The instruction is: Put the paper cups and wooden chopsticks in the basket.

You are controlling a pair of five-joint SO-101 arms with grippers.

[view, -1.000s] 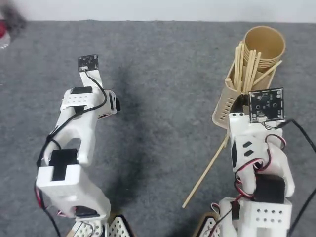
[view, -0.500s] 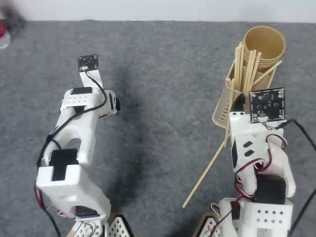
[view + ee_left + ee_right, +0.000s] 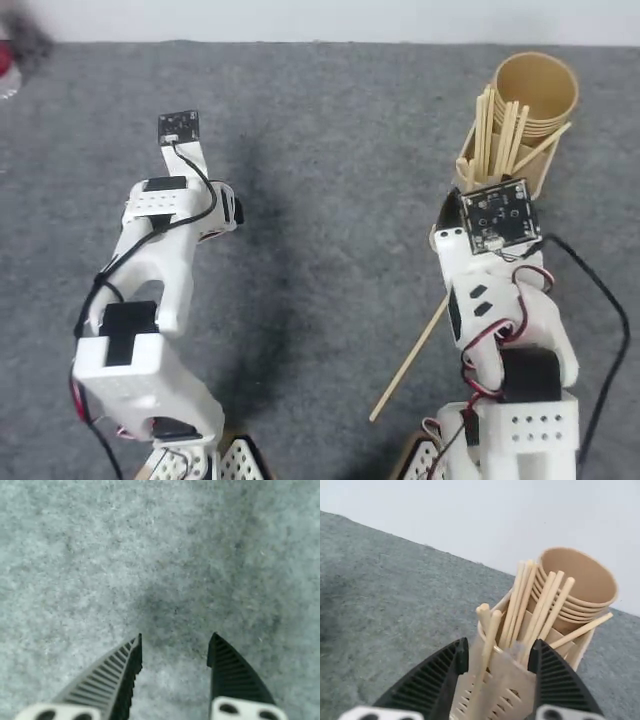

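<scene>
Right jaws, spread and empty, are still at the basket (image 3: 507, 685); one chopstick (image 3: 405, 365) still lies outside. Left jaws spread.

light: bright, even, diffuse, from overhead
high view shadow: white plastic left arm (image 3: 150, 290) casts a broad, soft-edged dark patch on the grey felt table cover (image 3: 340, 130), on the side toward the other arm
left wrist view: dim soft patch on the felt just ahead of the black ribbed left gripper (image 3: 172, 642)
right wrist view: plain white wall (image 3: 470, 510) evenly bright; top tan paper cup (image 3: 580, 577) shaded inside
</scene>
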